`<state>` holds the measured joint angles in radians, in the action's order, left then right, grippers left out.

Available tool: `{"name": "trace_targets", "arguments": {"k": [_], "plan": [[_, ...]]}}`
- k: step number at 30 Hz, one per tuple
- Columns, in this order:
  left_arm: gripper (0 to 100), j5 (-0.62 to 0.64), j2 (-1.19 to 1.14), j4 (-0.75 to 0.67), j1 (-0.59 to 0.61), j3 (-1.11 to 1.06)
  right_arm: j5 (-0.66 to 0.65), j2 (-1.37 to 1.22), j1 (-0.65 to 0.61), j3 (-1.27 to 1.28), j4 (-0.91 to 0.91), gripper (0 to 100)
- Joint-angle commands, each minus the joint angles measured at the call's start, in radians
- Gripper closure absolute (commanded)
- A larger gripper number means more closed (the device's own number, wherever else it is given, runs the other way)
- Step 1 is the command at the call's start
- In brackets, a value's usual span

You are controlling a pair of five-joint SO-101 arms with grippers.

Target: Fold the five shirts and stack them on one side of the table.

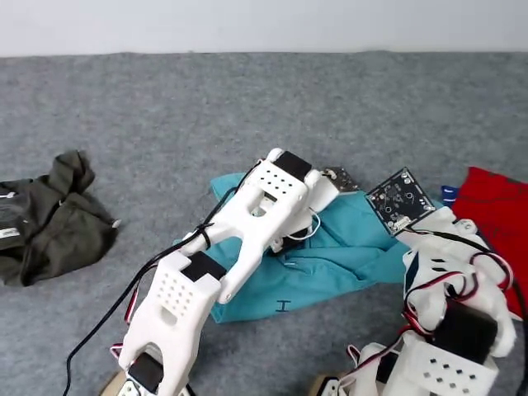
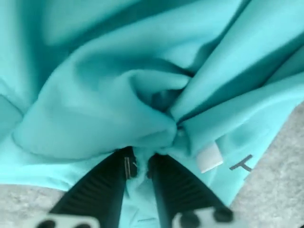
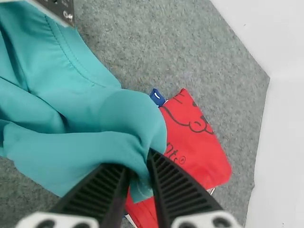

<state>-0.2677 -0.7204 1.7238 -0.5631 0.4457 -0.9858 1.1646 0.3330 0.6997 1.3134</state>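
Tabletop (image 1: 247,107): grey, covered in a short, felt-like pile flecked light and dark. In the high view it spans the full width and runs back to the wall. The surface lies flat and matt.

Wall (image 1: 264,25): plain white, a narrow band along the far edge of the tabletop, meeting it in a straight, level line.

Right wrist view: the tabletop (image 3: 156,42) shows the same grey pile and ends against a white surface (image 3: 280,95). The border between them is straight and bends at one corner.

Left wrist view: two patches of grey tabletop (image 2: 280,190).

Light: even and diffuse, with soft, faint shadows on the grey.
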Motion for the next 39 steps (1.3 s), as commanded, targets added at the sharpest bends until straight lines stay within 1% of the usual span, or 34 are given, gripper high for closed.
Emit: {"name": "trace_targets", "arguments": {"k": [1, 4, 9, 11, 16, 21, 24, 26, 28, 32, 35, 39], "plan": [[99, 0.003, 0.133, 0.031, 0.025, 0.041, -0.008, 0.008, -0.004, -0.006, -0.005, 98.8], [99, 0.0, 0.269, 0.032, 0.058, 0.039, -0.008, 0.008, -0.002, -0.006, -0.005, 98.8], [99, -0.002, 0.474, 0.032, 0.167, -0.025, -0.008, 0.007, -0.002, -0.006, -0.007, 98.8], [99, -0.011, 0.549, 0.032, 0.213, -0.088, -0.008, 0.005, -0.002, -0.006, -0.007, 98.8], [99, -0.08, 0.738, 0.032, 0.321, -0.283, -0.008, 0.002, -0.008, -0.006, -0.015, 98.8], [99, -0.16, 0.876, 0.031, 0.393, -0.498, -0.008, -0.008, -0.061, -0.005, -0.038, 98.8], [98, -0.178, 0.928, 0.031, 0.388, -0.602, -0.008, -0.048, -0.082, -0.005, -0.044, 98.8], [98, -0.18, 0.944, 0.029, 0.364, -0.65, -0.003, -0.074, -0.082, -0.005, -0.062, 98.8], [97, -0.19, 0.954, 0.029, 0.331, -0.693, -0.003, -0.088, -0.084, -0.005, -0.076, 98.8], [92, -0.192, 0.956, 0.026, 0.236, -0.766, -0.003, -0.107, -0.084, -0.006, -0.081, 98.8], [91, -0.189, 0.956, -0.006, 0.161, -0.811, -0.003, -0.108, -0.084, -0.006, -0.081, 98.8], [91, -0.187, 0.948, -0.028, 0.121, -0.837, -0.003, -0.102, -0.084, -0.006, -0.077, 98.8]]}}
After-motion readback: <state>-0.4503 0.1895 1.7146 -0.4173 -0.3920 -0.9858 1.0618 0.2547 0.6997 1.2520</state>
